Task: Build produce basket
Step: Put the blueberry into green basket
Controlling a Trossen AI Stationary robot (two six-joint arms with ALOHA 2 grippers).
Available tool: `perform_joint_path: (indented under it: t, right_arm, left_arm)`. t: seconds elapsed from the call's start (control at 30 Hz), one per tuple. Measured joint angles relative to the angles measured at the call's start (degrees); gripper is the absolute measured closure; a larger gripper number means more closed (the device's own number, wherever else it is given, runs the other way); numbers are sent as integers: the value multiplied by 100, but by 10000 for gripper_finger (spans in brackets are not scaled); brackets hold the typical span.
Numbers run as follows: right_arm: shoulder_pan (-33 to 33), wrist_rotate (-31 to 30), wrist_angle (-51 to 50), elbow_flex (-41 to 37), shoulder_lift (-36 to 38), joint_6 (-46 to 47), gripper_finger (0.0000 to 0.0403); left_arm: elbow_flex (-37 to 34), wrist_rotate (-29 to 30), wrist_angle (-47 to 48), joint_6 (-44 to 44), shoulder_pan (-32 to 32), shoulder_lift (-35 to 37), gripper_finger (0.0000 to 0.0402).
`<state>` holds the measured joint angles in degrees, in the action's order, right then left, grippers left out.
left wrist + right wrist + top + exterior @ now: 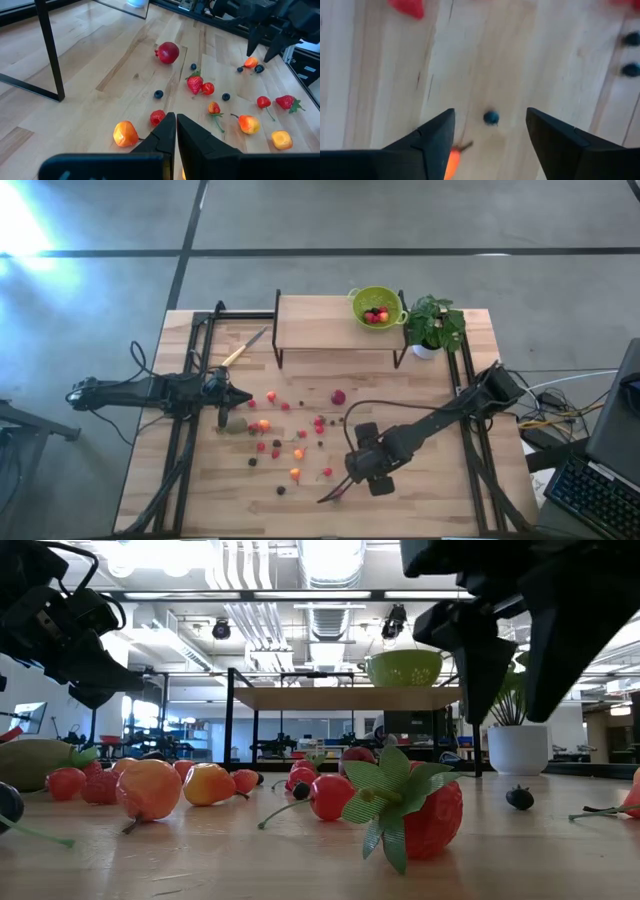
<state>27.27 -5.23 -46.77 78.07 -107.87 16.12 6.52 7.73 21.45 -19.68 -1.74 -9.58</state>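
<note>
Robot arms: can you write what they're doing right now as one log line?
right gripper: fingers open over a blueberry, holding nothing | left gripper: fingers shut, empty, near kiwi | green basket: on shelf, some fruit inside

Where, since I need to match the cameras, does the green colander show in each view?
High view: green colander on the raised shelf, back, right of centre.
Low view: upper middle, on that shelf.
Left wrist view: not in it.
Right wrist view: not in it.
Shared landmark: potted plant beside it.
</note>
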Motion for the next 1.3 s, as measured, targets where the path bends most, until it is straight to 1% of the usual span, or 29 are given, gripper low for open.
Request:
perform_joint_path:
  t: [0.2,0.5,0.93,1.1,1.3]
  right_arm:
    - [-4,-223,334,-323,-13,46,155]
    - [-2,-223,732,-775,-15,190,185]
    - [-2,-72,1567,-1455,12,378,213]
    - [-2,-61,1650,-1515,15,485,239]
    - [0,-1,1611,-1441,1,439,293]
  left_arm:
    - [0,2,1,-2,0,-2,380]
    - [0,2,0,-1,-2,0,381]
    - [0,2,2,0,-1,0,381]
    - [0,2,0,-2,0,0,381]
    - [0,2,1,-1,-1,0,381]
